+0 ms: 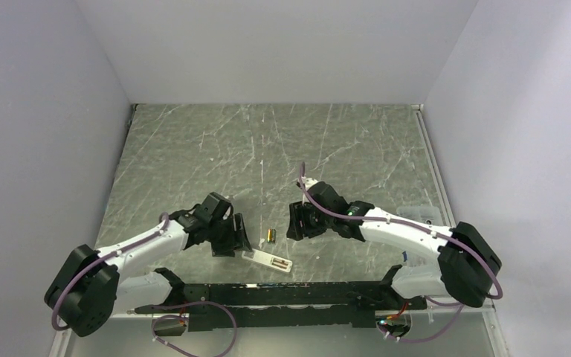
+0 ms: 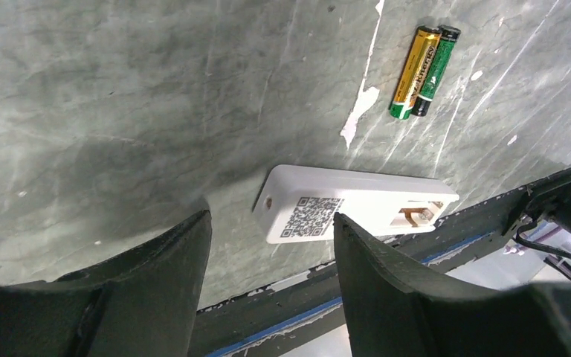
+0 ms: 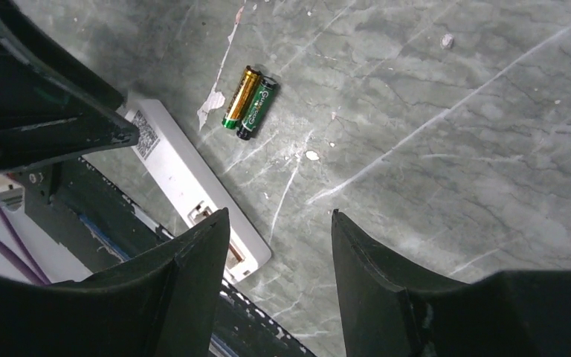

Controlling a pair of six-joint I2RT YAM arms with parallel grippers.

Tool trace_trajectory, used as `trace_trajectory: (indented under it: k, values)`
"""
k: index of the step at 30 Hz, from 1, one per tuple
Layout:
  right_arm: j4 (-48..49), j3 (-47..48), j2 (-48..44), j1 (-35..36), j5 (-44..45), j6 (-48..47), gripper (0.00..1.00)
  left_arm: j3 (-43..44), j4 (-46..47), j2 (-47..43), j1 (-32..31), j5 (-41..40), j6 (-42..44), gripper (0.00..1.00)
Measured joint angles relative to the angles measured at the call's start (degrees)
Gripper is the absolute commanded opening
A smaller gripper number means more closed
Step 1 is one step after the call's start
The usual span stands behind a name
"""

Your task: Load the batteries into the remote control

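With left claw (image 1: 234, 239) and right claw (image 1: 297, 223) both released and empty, one of the two touching batteries (image 3: 249, 102) is best pinched mid-length while the remote control (image 2: 353, 204) is steadied.

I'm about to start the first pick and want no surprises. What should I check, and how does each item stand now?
1. Left gripper open, empty: ok.
2. Right gripper open, empty: ok.
3. Batteries both in view, unobstructed: ok.
4. Batteries spaced for a single pick: not ok, they lie touching side by side.
5. Remote control with recess facing up, uncovered: ok.
6. Polarity marks in recess: cannot tell.
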Motion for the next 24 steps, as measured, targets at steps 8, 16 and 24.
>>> trace_trajectory:
  k: [8, 16, 24]
  values:
    - [-0.8, 3.6, 5.5, 4.0, 5.2, 3.3, 0.52, 0.3, -3.5, -7.0, 0.0, -1.6, 0.0, 0.66]
    - [-2.3, 7.5, 11.0, 7.7, 10.4, 8.0, 0.48, 3.5, -6.6, -11.9, 0.0, -0.3, 0.0, 0.65]
    - [-3.1, 10.4, 13.8, 10.2, 15.5, 12.7, 0.45, 11.2, -12.0, -15.0, 0.0, 2.1, 2.3, 0.65]
